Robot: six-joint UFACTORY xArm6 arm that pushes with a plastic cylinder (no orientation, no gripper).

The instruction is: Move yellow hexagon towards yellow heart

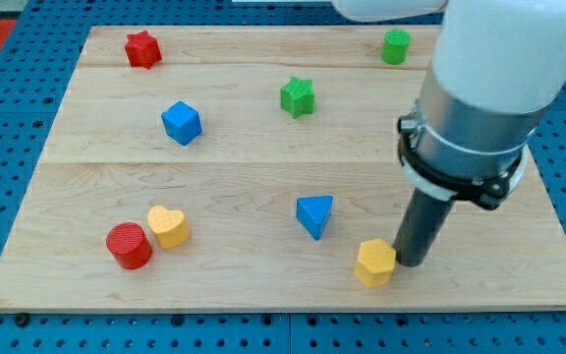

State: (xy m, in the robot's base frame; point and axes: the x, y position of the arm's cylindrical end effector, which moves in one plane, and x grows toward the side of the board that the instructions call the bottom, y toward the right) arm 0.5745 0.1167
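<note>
Tip (410, 262) touching yellow hexagon (374, 263) on view's right.

My tip (410, 262) down on the wooden board (263, 285), touching the yellow hexagon (374, 262) just to its left. Blue triangular block (314, 215) a little farther left and up. Yellow heart (168, 226) well off to the left, close to the red cylinder (129, 245) beyond it. Blue cube (181, 122), green star (298, 96) and red star (142, 48) up and left. Green cylinder (395, 46) straight up, near the board's top edge.
</note>
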